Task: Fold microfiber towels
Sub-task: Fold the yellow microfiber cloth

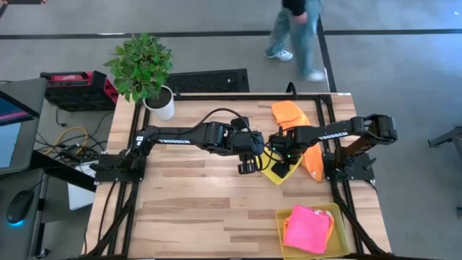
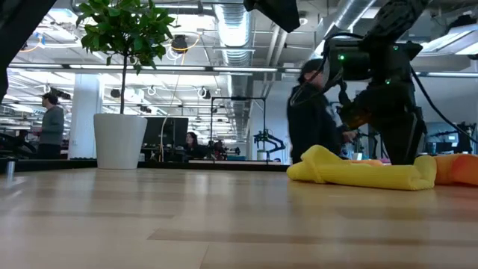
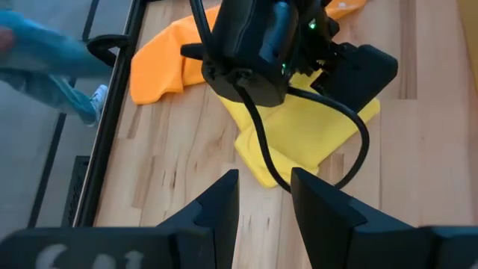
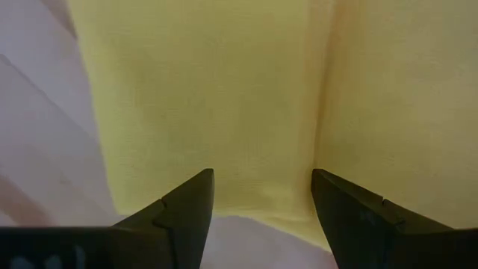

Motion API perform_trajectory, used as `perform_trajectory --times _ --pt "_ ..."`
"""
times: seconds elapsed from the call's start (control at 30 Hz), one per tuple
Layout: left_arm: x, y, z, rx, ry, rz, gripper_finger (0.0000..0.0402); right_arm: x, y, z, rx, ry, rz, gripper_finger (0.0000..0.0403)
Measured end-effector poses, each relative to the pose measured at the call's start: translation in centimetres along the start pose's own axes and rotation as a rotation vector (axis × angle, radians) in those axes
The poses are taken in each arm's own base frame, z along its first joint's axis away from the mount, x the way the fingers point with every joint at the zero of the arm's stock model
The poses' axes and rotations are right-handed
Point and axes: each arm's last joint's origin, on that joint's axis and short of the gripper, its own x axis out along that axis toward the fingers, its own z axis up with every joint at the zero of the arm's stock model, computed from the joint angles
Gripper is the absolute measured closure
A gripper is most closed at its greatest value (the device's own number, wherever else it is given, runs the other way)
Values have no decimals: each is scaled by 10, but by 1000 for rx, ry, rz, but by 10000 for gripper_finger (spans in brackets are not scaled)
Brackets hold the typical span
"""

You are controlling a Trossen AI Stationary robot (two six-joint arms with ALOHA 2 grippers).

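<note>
A yellow towel (image 1: 273,175) lies crumpled on the wooden table, right of the middle, and it fills the right wrist view (image 4: 224,97). My right gripper (image 1: 284,165) points steeply down just over it, open (image 4: 261,179), a fingertip on either side of a patch near the towel's edge. My left gripper (image 1: 247,165) hangs higher, just left of the towel, open (image 3: 261,175) with nothing between its fingers. One orange towel (image 1: 289,112) lies from near the far edge down to beside the right arm's base. A pink towel (image 1: 307,227) lies bunched in the yellow tray (image 1: 339,213). My right gripper stands open and low over the yellow towel (image 4: 254,149), fingers pointing down from above. I cannot tell whether the fingertips (image 4: 198,187) touch the cloth. The towel lies flat on the table with a crease (image 4: 321,112) running past one finger.
A potted plant (image 1: 144,68) stands at the table's far left corner. Black frame rails (image 1: 326,130) run along the table's sides. A person (image 1: 299,32) walks on the floor beyond the far edge. Bare wood (image 1: 195,209) spreads over the near left part.
</note>
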Motion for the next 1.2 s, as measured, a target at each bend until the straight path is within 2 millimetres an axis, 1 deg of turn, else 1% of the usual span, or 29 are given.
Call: perform_trajectory --times 0.13,0.4,0.5,0.6,0.8,1.0,1.07,1.2 --pt "0 0 0 2 1 3 286 0 -1 0 7 -22 -41 154" --pt "0 0 -1 23 15 4 286 -1 -4 -1 2 3 -47 154" --pt "0 0 -2 24 17 4 286 -1 -3 -2 -4 10 -43 165" --pt "0 0 -2 25 19 4 286 -1 -3 -2 -4 10 -43 200" --pt "1 0 -2 24 19 3 286 -1 -4 -2 -4 4 -52 300" --pt "0 0 -2 9 19 3 286 -1 -3 -1 -49 1 -51 385" --pt "0 0 -2 5 19 3 286 -1 -3 -1 -53 -1 -50 394" --pt "0 0 -2 5 19 3 286 -3 -2 -2 -59 -9 -45 393"
